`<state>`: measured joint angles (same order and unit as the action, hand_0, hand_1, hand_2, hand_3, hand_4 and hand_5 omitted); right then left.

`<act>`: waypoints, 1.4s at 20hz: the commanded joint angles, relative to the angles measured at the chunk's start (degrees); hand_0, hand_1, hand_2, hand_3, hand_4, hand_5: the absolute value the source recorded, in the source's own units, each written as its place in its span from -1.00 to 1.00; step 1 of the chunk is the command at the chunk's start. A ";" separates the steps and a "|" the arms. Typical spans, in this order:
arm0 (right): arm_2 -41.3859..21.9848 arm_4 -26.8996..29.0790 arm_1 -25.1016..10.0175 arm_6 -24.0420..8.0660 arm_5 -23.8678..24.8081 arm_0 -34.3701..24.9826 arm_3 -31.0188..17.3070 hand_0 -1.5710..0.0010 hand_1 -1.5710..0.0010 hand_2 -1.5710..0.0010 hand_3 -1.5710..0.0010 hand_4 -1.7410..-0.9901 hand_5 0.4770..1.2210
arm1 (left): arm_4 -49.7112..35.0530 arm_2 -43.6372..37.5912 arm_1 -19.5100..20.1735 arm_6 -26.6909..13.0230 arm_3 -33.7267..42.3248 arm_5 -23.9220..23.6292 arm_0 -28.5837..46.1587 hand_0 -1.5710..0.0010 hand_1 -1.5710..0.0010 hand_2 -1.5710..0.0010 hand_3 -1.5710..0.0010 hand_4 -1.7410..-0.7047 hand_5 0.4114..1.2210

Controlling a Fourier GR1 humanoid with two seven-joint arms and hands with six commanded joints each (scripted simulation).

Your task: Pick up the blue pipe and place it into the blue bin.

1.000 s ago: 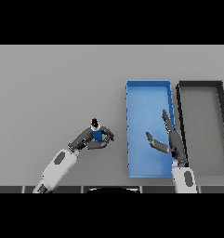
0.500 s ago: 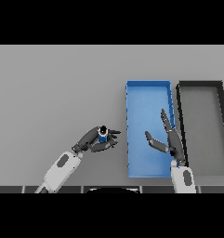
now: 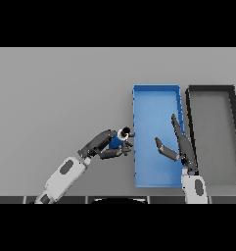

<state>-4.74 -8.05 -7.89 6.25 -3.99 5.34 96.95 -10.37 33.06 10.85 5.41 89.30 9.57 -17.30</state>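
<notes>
The blue pipe (image 3: 118, 140) is a short blue tube with a pale open end, held off the table just left of the blue bin (image 3: 155, 97). My left hand (image 3: 102, 144) is shut on it, fingers and thumb curled round its body, nearly touching the bin's left wall. The blue bin is a long open tray right of centre. My right hand (image 3: 180, 146) hovers open over the bin's right half, fingers straight and thumb spread.
A black bin (image 3: 209, 90) of the same shape stands directly right of the blue one, their walls almost touching. Grey table stretches left and behind.
My left hand has carried the blue pipe rightward, from mid-table to the blue bin's left wall. The right hand has barely shifted.
</notes>
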 commanded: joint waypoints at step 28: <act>-4.12 35.19 -12.20 -12.63 -33.11 -20.87 5.78 1.00 1.00 1.00 1.00 0.19 -0.88 | 0.59 1.06 0.44 -2.86 -0.21 -0.48 -2.04 -1.00 -1.00 -1.00 -0.83 -0.98 1.00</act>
<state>-8.89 27.14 -20.06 -6.39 -37.15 -15.56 102.76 -9.88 34.13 11.30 2.60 89.10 9.19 -19.36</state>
